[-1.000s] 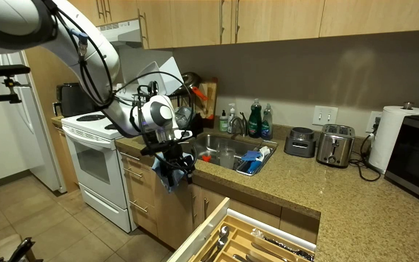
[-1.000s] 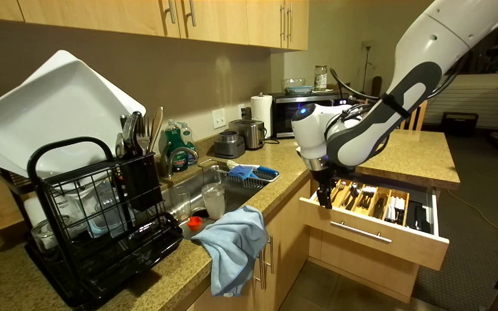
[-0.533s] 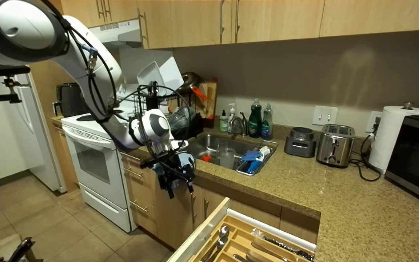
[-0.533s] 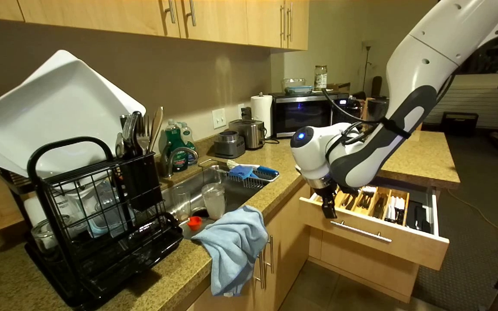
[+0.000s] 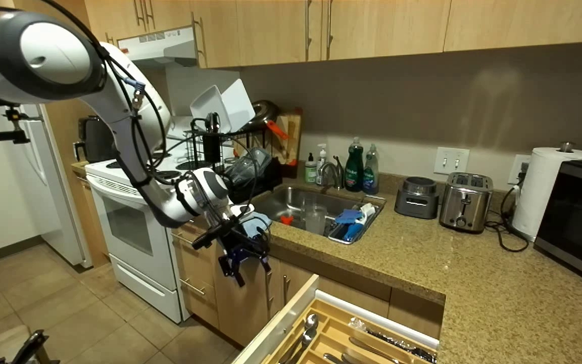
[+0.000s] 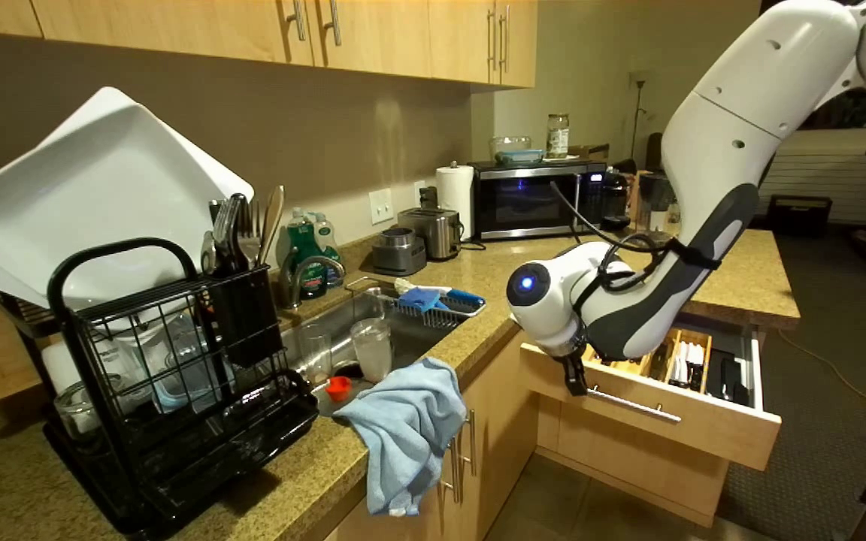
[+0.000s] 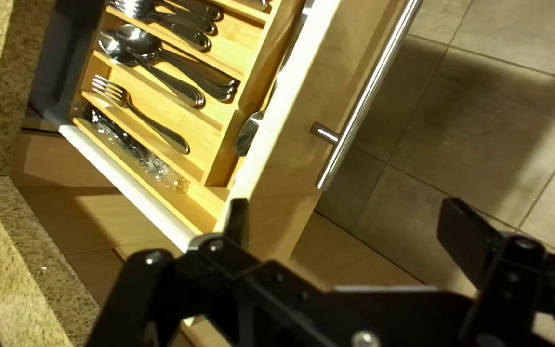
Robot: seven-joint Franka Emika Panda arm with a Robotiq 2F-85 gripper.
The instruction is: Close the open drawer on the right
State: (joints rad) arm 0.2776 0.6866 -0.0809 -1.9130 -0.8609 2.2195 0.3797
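Kitchen corner, speckled worktop point(image 5: 513, 283) along the wall, pale wood cupboards point(image 5: 382, 30) above. Task drawer point(image 6: 719, 430) stood pulled out from beneath the worktop, right of the sink point(image 6: 412, 344) in an exterior view. Wooden dividers point(image 7: 224, 144) split its inside: forks point(image 7: 181, 31) in one bay, spoons point(image 7: 138, 41) in the next, then a lone fork point(image 7: 143, 118), then something in clear wrap point(image 7: 135, 149). Sink held two clear tumblers point(image 6: 371, 353) and a small red cup point(image 6: 338, 388). Black dish rack point(image 6: 192, 473) bore large white dishes point(image 6: 102, 210); its cutlery holder point(image 6: 249, 330) kept forks and other pieces upright. Blue cloth point(image 6: 410, 436) hung over the worktop's edge beside the sink.

Against a second earlier: tool point(image 7: 345, 207) lower and more tilted in both exterior views, its tip farther down across the drawer front, near one end of the handle point(image 7: 368, 96). Drawer stood out just as far as before.

Tool's jaws were spread wide, nothing gripped. From the wrist, one finger point(image 7: 237, 226) overlapped the near corner of the drawer front; the opposite finger showed against floor tiles point(image 7: 475, 120). Whether the tool touched the drawer could not be told.
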